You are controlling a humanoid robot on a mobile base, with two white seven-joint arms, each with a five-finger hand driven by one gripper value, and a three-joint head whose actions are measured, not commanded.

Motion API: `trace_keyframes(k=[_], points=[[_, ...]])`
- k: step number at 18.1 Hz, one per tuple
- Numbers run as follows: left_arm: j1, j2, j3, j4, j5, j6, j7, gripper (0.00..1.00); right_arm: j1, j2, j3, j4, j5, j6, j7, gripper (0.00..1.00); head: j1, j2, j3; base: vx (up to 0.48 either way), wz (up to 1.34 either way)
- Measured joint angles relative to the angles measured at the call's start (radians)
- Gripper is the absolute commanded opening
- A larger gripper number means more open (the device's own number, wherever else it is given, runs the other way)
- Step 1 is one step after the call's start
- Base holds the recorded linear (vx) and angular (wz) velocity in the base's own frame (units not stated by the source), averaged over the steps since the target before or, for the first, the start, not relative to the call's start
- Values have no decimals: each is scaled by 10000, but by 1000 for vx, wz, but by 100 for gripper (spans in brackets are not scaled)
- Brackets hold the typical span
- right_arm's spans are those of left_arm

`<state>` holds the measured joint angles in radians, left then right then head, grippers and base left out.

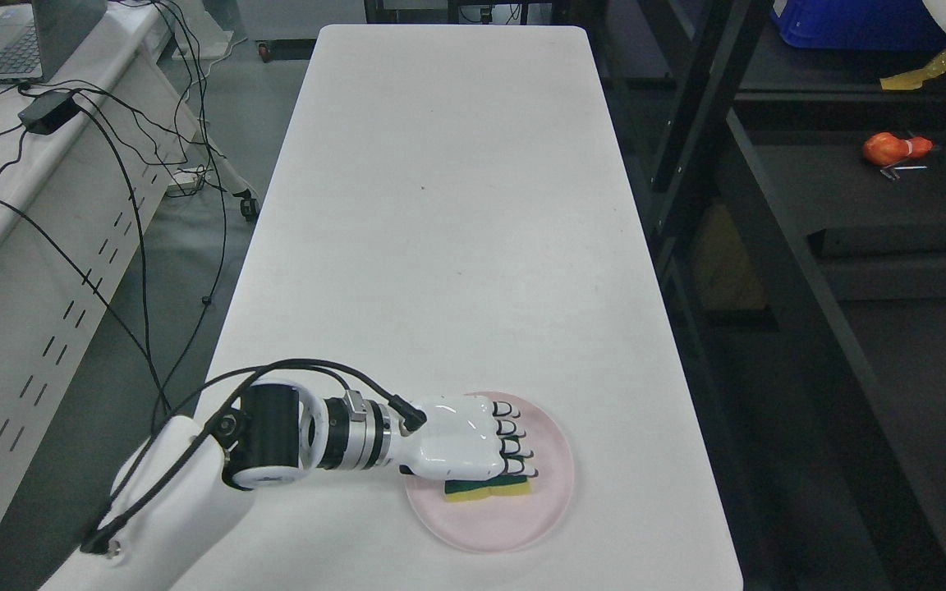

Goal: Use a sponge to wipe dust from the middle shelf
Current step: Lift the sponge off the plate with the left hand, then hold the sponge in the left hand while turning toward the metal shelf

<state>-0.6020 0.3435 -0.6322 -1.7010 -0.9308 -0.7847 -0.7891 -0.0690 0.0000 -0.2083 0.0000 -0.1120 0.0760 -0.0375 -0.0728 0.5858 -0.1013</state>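
**Left hand over the sponge on the pink plate**

The left hand (461, 439) reaches in from the lower left and lies palm down over a pink plate (551, 501) near the front end of a long white table (448, 213). Its fingers (516, 448) are curled downward, side by side, with the tips pointing right. Beneath the palm lies the sponge (485, 489), yellow with a green layer; only its near edge shows below the hand. The hand touches or nearly touches the sponge, but whether the fingers truly clamp it cannot be told, since the hand hides the contact. The sponge sits on the plate, near its middle.

To the right of the table stands a dark shelf rack (769, 213). On one of its boards, at the upper right, lies an orange object (892, 148), and above it a blue bin (859, 25). To the left stands another white desk (21, 213) with a laptop (13, 41), a black power adapter (48, 111) and black cables (136, 189) trailing down to the floor
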Motion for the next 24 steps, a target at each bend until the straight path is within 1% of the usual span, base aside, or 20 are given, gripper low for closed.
trace_keyframes(k=[1, 4, 8, 11, 12, 15, 17, 19, 21, 24], points=[[71, -85, 90, -26, 213, 5, -211, 29, 0, 0, 0, 0, 0, 0, 0, 100, 0, 0, 0, 0, 0], [414, -409, 542, -87, 1086, 11, -1076, 17, 0, 0, 0, 0, 0, 0, 0, 100, 0, 0, 0, 0, 0], [961, -951, 1472, -145, 2286, 26, -1392, 6, 0, 0, 0, 0, 0, 0, 0, 100, 0, 0, 0, 0, 0], [1213, -1429, 2502, -169, 3548, 86, -1434, 3, 0, 0, 0, 0, 0, 0, 0, 100, 0, 0, 0, 0, 0], [1249, -1556, 2823, -170, 3973, 383, -1434, 3, 0, 0, 0, 0, 0, 0, 0, 100, 0, 0, 0, 0, 0], [1334, -2028, 3912, -184, 5807, 2081, -1153, 4, 0, 0, 0, 0, 0, 0, 0, 100, 0, 0, 0, 0, 0], [1379, -2271, 4679, -174, 7101, 3509, -389, 4, -1, 0, 0, 0, 0, 0, 0, 100, 0, 0, 0, 0, 0], [1475, -2486, 5433, -133, 8802, 4682, 1263, 5, -1, 0, 0, 0, 0, 0, 0, 100, 0, 0, 0, 0, 0], [1733, -2668, 6009, -82, 10095, 5265, 2962, 5, -1, 0, 0, 0, 0, 0, 0, 100, 0, 0, 0, 0, 0], [2336, -2867, 6532, -35, 11275, 5597, 4753, 4, -1, 0, 0, 0, 0, 0, 0, 100, 0, 0, 0, 0, 0]])
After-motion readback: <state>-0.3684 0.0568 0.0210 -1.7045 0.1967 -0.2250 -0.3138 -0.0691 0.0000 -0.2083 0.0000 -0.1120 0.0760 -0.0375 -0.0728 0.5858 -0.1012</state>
